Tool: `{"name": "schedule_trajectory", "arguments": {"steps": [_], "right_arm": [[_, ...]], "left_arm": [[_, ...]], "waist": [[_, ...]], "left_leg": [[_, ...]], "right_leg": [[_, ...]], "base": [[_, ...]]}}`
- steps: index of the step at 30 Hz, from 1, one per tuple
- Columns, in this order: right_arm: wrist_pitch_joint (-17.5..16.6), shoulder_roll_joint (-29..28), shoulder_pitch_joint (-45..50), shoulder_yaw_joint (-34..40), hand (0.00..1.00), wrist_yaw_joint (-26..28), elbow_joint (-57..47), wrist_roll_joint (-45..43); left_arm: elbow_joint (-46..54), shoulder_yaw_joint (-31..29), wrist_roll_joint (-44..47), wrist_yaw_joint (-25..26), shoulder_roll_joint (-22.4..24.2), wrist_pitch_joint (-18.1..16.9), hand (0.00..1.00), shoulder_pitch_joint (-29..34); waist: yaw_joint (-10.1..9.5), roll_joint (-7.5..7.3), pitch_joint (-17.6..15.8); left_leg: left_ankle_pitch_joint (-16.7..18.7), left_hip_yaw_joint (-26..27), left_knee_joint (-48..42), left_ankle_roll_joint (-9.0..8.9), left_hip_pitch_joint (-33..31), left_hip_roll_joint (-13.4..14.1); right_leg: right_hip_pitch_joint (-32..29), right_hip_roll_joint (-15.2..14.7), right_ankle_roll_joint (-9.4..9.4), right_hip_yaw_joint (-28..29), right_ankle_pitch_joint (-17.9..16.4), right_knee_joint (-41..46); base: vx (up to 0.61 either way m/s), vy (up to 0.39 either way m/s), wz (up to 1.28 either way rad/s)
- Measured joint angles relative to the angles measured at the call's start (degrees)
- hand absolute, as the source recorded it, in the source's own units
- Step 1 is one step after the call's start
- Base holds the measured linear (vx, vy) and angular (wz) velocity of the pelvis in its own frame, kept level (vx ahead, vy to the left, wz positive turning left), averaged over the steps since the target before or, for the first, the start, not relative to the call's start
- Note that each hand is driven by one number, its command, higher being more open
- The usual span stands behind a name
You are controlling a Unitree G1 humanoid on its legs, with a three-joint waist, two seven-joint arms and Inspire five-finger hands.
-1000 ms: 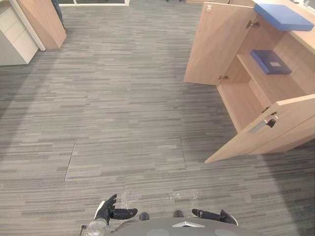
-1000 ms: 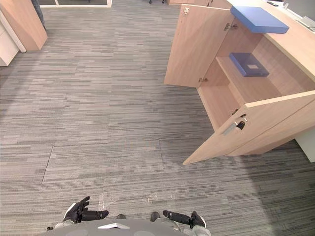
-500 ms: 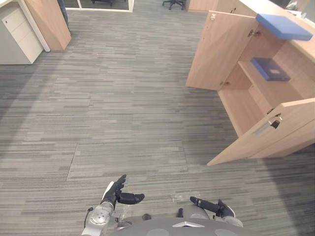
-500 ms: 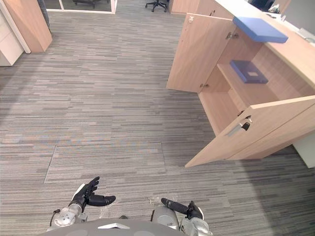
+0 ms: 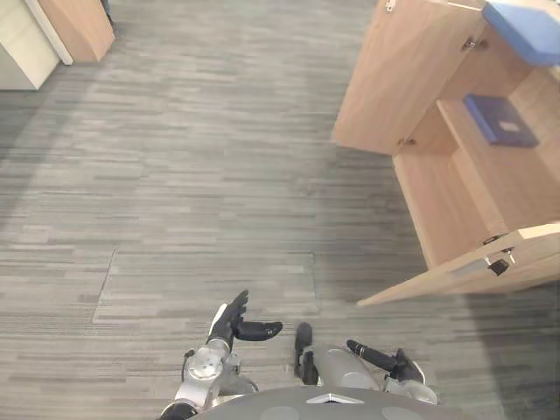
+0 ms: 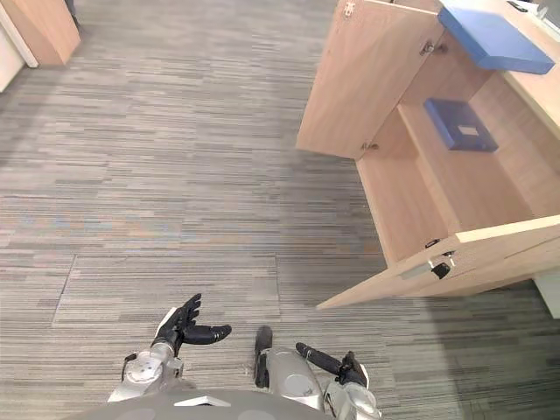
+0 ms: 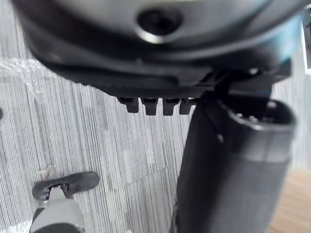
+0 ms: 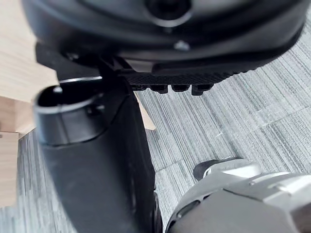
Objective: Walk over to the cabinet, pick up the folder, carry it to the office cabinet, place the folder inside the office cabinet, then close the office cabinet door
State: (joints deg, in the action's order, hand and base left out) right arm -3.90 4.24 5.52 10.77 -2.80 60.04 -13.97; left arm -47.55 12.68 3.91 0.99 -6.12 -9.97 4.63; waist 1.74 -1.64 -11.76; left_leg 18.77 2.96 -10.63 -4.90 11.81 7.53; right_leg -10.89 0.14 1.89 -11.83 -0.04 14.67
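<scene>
Grey striped carpet (image 5: 175,157) covers the floor, with the seam of a rectangular panel showing just ahead of the robot. To the right stands a light wooden cabinet (image 6: 404,206) with both doors swung wide. The far door (image 6: 354,83) stands out over the carpet. The near door (image 6: 490,254) reaches toward the robot and carries a silver handle (image 6: 416,269) with a small dark piece beside it.

Inside the cabinet, a dark blue folder (image 6: 459,124) lies flat on the shelf (image 6: 490,179), toward its far end. A light blue folder (image 6: 494,39) lies flat on the counter (image 6: 541,92) that forms the cabinet's top, above the open far corner. Both folders are well apart from the robot's hands.

Low in the head views, the left hand (image 5: 229,322) is held out over the carpet, its fingers straight and spread and its thumb pointing inward, holding nothing. The right hand (image 5: 385,360) is also over the carpet, fingers stretched out flat and empty. Each wrist view shows the straight fingertips (image 7: 149,106) of its own hand with carpet beyond them.

At the far left of the room stand another wooden unit (image 5: 80,26) and a white unit (image 5: 19,44) beside it.
</scene>
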Motion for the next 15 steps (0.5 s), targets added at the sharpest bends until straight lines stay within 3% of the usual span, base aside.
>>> {"name": "schedule_trajectory", "arguments": {"steps": [4,6,9,12,14,15], "right_arm": [[-0.21,-0.59,0.14,-0.03,1.0,0.22,0.44,0.0],[-0.37,-0.6,0.06,-0.03,1.0,0.61,0.45,-0.09],[-0.35,-0.15,0.18,-0.03,1.0,1.01,1.05,-0.15],[-0.34,0.73,0.44,-0.06,1.0,0.99,3.3,-0.41],[-0.32,1.63,0.65,-0.27,1.0,1.03,4.03,-0.52],[-0.37,2.03,0.66,-0.28,1.0,1.02,4.52,-0.54]], "left_arm": [[-4.69,-2.12,0.1,0.44,0.88,0.05,1.0,-0.72],[-7.34,-3.79,0.21,1.49,1.02,0.25,1.0,-0.62],[-9.3,-6.0,0.17,2.42,0.47,0.24,1.0,-0.32],[-9.9,-7.23,0.35,2.57,-0.26,0.54,1.0,0.57],[-9.9,-8.49,0.37,2.75,0.16,0.7,1.0,0.73],[-9.9,-9.64,0.44,2.82,0.55,1.19,1.0,0.89]], "waist": [[0.67,-1.07,0.55],[1.73,-0.58,0.85],[1.76,0.17,2.19],[1.58,1.31,4.19],[1.33,2.78,4.72],[1.11,3.57,5.12]], "left_leg": [[-1.66,0.84,3.58,-0.26,1.7,0.4],[-1.87,0.47,3.86,-0.64,1.41,1.18],[-1.45,0.06,1.15,-1.64,-0.41,2.92],[-1.1,-1.42,-15.37,-2.13,-7.76,6.02],[-1.74,-1.76,-27.24,-1.17,-11.39,8.83],[-3.99,-1.55,-34.52,-0.23,-13.39,10.77]], "right_leg": [[-3.32,-0.65,0.48,0.04,-4.89,6.83],[-4.03,-0.57,0.71,-0.92,-6.55,8.12],[-3.47,0.74,1.39,-2.24,-7.56,6.75],[1.86,3.81,1.12,-3.46,-7.22,-0.82],[5.7,6.48,2.49,-3.65,-7.15,-3.43],[8.3,8.13,4.7,-3.6,-6.94,-4.63]], "base": [[0.14,-0.077,-0.01],[0.12,-0.07,0.19],[0.11,-0.087,0.16],[0.2,-0.153,0.23],[0.23,-0.136,0.01],[0.2,-0.086,-0.17]]}}
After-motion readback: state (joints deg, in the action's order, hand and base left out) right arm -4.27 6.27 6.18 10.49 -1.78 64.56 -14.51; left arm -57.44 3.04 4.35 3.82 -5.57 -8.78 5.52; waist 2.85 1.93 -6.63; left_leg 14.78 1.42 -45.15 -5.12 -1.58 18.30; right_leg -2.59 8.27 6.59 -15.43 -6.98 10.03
